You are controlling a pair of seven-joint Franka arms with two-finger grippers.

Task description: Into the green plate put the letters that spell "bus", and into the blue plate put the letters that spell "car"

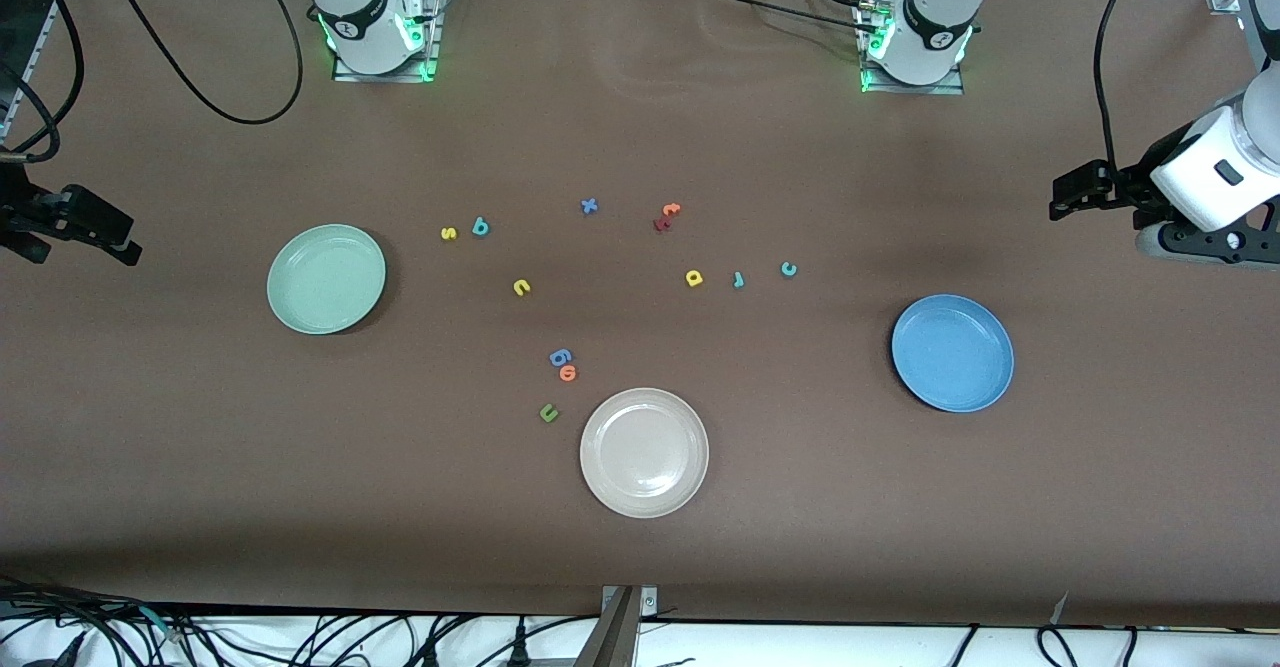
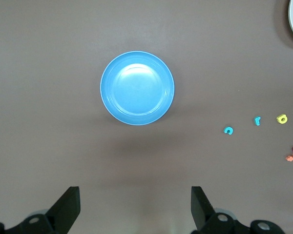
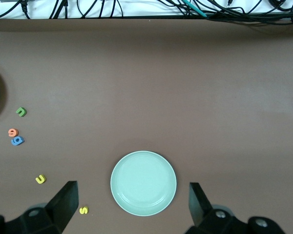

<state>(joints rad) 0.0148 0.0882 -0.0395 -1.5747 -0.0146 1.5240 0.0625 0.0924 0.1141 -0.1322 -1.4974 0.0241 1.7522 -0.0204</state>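
12 foam letters lie mid-table betw. green plate [image 1: 326,279] and blue plate [image 1: 952,353]: light, soft, tiny; pinch across edges. Left gripper [image 2: 136,204] and right gripper [image 3: 133,201] wide open, empty, waiting at table ends.

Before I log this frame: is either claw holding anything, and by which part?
Nothing is held: the left claw and right claw are both open and empty.

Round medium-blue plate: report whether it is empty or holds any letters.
Empty. The round medium-blue plate shows only bare glossy inside; the teal "c", thin teal "r" and yellow "a" lie on the brown table.
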